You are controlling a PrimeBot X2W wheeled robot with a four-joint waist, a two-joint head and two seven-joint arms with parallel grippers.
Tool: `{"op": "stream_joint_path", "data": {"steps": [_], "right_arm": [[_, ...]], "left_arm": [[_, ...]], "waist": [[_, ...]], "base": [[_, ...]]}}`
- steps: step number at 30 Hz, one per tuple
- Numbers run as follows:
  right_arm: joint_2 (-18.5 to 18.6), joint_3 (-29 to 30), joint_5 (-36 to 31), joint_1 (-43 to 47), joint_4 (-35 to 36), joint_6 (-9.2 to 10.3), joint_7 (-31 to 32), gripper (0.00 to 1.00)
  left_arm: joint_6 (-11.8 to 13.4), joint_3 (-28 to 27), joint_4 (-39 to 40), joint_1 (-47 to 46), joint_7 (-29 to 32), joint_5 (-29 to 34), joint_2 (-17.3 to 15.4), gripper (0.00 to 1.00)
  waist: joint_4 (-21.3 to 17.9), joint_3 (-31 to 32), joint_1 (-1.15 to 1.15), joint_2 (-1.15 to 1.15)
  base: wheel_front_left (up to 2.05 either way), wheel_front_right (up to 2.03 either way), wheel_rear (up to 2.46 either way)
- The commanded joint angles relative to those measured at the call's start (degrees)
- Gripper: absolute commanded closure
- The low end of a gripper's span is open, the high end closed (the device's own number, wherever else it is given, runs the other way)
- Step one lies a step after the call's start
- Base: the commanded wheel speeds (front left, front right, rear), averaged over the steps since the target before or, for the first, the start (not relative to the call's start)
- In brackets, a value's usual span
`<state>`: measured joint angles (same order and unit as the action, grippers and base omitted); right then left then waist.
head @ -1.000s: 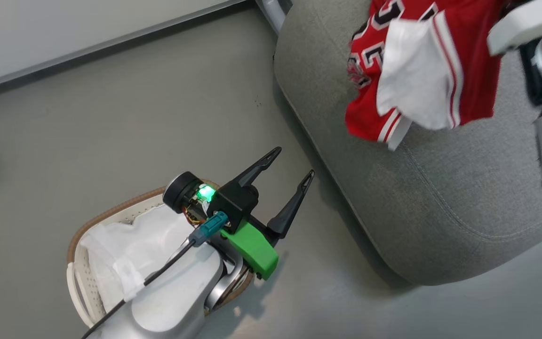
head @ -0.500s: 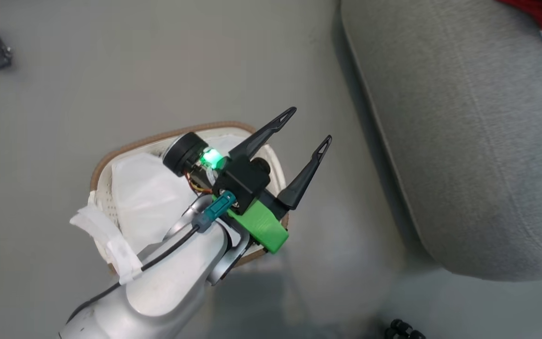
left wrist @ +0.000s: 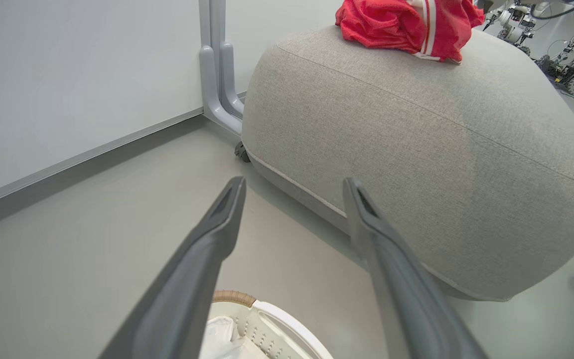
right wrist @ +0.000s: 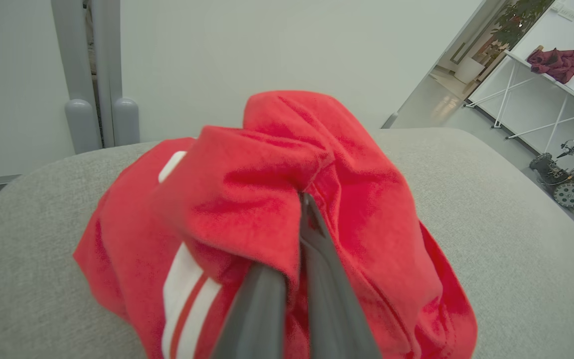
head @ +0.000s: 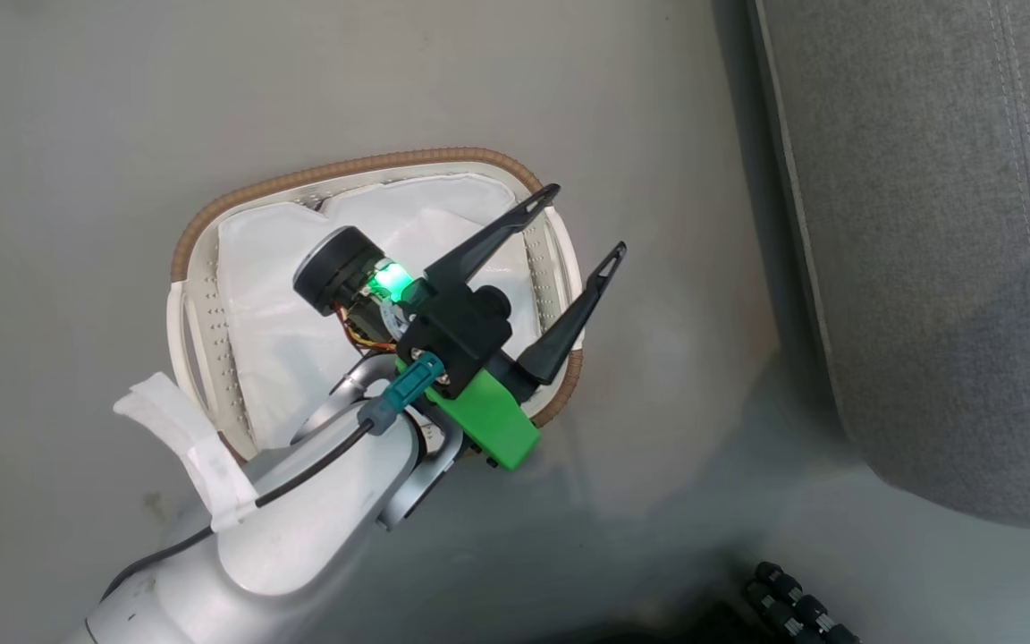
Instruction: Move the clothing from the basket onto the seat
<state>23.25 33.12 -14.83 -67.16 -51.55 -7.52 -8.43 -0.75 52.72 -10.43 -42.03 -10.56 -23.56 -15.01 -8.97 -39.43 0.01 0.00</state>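
Clothing [right wrist: 227,199] is lying bunched on the seat [right wrist: 491,209] at the centre of the right wrist view, where the right gripper [right wrist: 307,199] is pinching a fold, its fingers pressed together. At the head view's centre, the left gripper [head: 587,219] is hovering over the basket [head: 345,170], spread wide and empty.

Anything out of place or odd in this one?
A strip of white tape around the cable on the left arm sticks out loose, like a flag, near the basket. The clothing sits in a bunched heap on the seat, the right gripper shut on a fold. Nothing looks spilled or damaged.
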Motion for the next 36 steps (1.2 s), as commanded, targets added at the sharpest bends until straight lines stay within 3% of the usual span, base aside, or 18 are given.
{"op": "stream_joint_path", "data": {"steps": [1,3,4,5,11,21,30,36], "right_arm": [[-0.5,0.7,-1.0,1.3,-0.6,0.06,-1.6,0.96],[-1.8,1.5,-1.8,2.2,-1.5,0.06,-3.0,0.51],[-2.4,1.9,-2.3,2.5,-1.9,0.06,-3.6,0.05],[-2.8,2.0,-2.6,2.7,-2.2,0.06,-4.0,0.00],[-5.3,0.2,-3.2,3.9,-2.2,0.06,-6.3,0.00],[-7.9,-9.8,1.2,7.4,1.7,0.06,-6.8,0.00],[-8.4,-18.4,6.2,9.3,4.3,0.06,-6.8,0.00],[-10.0,-22.5,10.2,13.2,5.9,0.06,-6.8,0.00]], "left_arm": [[0.3,-0.2,0.3,-0.7,0.2,0.1,-0.5,0.00],[0.7,-0.4,0.3,-0.4,0.3,-0.1,-1.0,0.00],[0.9,-0.5,0.4,-0.3,0.4,-0.3,-1.2,0.00],[0.9,-0.6,0.5,-0.2,0.5,-0.3,-1.4,0.00],[1.6,-0.9,0.6,0.6,0.3,-1.0,-1.9,0.00],[2.1,-2.4,-0.3,2.6,-1.5,-3.9,-0.9,0.00],[3.5,-6.2,-4.3,6.1,-4.1,-7.2,0.7,0.00],[5.1,-12.0,-5.4,10.2,-4.6,-9.1,2.0,0.00]], "waist": [[-0.8,-0.2,-0.01,0.00],[-1.4,0.1,-0.01,0.00],[-1.7,0.3,-0.01,0.00],[-1.9,0.4,-0.01,0.00],[-3.4,2.4,-0.01,0.00],[-4.3,9.2,-0.01,0.00],[-0.9,18.6,-0.01,0.00],[3.0,23.5,-0.01,0.00]], "base": [[0.00,0.00,0.00],[0.00,0.00,0.00],[0.00,0.00,0.00],[0.00,0.00,0.00],[0.00,0.00,0.00],[0.00,0.00,0.00],[0.00,0.00,0.00],[0.00,0.00,0.00]]}}
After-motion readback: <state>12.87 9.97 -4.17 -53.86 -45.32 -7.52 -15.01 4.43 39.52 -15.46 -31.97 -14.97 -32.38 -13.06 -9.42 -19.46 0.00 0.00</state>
